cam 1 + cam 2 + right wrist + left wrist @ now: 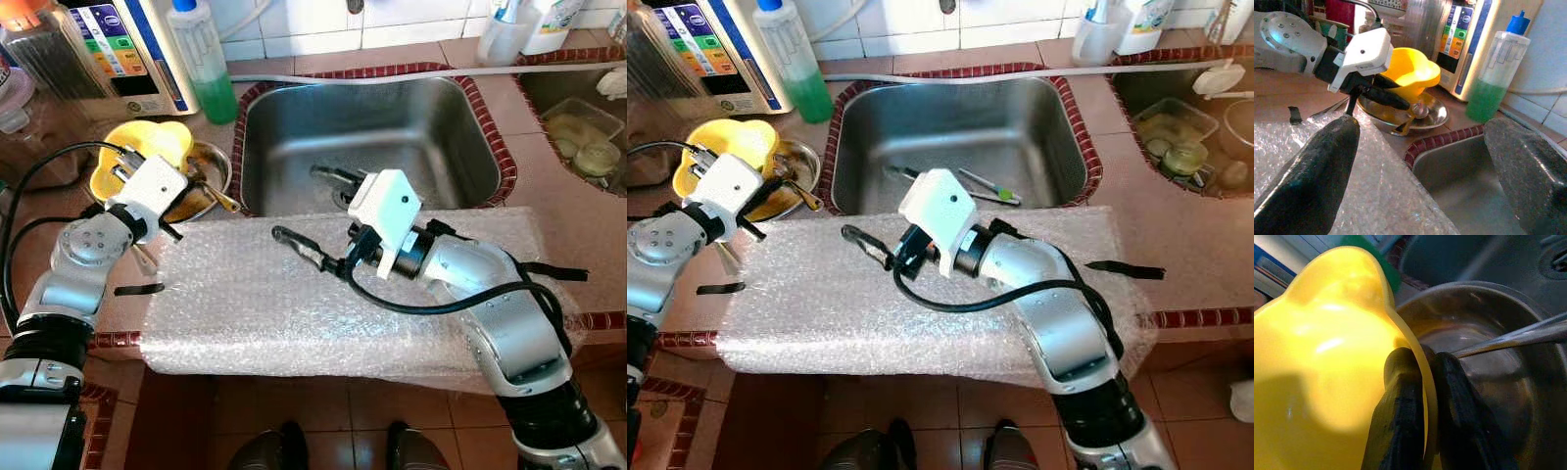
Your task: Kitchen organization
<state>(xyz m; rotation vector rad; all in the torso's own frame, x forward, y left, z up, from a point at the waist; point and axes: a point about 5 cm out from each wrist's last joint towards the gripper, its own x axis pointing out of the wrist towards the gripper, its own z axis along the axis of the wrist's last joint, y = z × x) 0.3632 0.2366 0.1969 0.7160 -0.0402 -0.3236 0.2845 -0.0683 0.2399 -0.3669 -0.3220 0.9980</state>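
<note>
While our left gripper (pixel 1425 396) pinches the wavy yellow plastic bowl's (pixel 147 147) rim in the round steel dish (pixel 208 186) | our right gripper (pixel 1420 161) hovers spread above bubble wrap (pixel 255 313).

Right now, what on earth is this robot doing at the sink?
It is tidying a kitchen counter. Its left gripper is pinched on the rim of a yellow bowl sitting in a metal dish beside the sink. Its right gripper hovers open over the bubble wrap, holding nothing.
</note>
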